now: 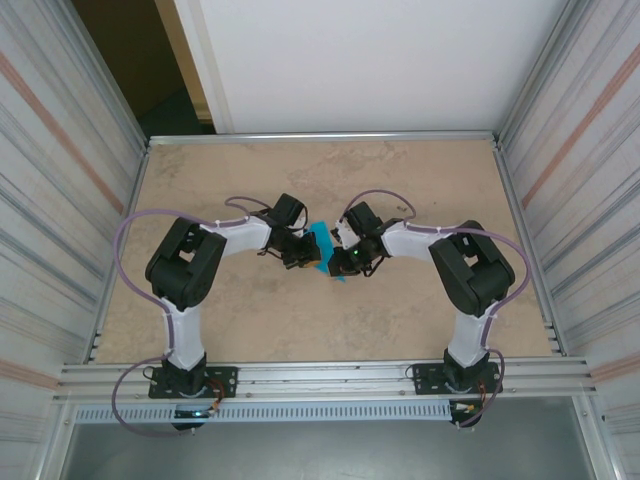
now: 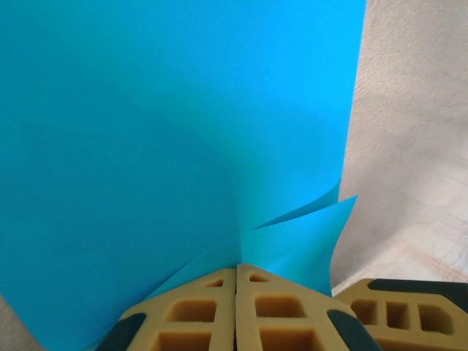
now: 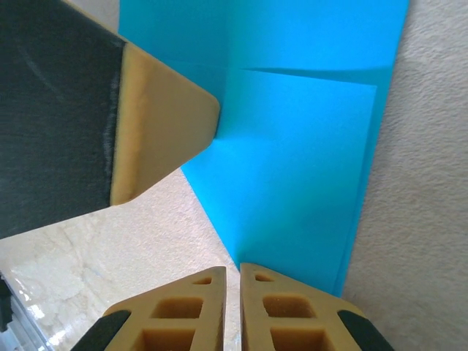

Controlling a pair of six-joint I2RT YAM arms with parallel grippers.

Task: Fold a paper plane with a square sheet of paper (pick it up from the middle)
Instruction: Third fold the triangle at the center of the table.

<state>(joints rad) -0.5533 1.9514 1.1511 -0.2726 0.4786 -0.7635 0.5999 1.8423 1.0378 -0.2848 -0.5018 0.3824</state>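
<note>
With the square sheet of paper point(image 2: 168, 124) between them, the left gripper point(image 2: 235, 269) was closed tight on an edge and the right gripper was slightly open, the sheet rising directly ahead of each. One fold overlapped; nose, wings and centre crease were apparently yet to be made.

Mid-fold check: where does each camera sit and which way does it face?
Top external: above and behind the bases, looking down on the table; both arms show, left gripper and right gripper meeting at the sheet of paper.
Left wrist: on the left arm, looking along its shut gripper into the paper.
Right wrist: on the right arm, looking along its gripper at the paper's edge.
Shared: all three show the paper.
</note>
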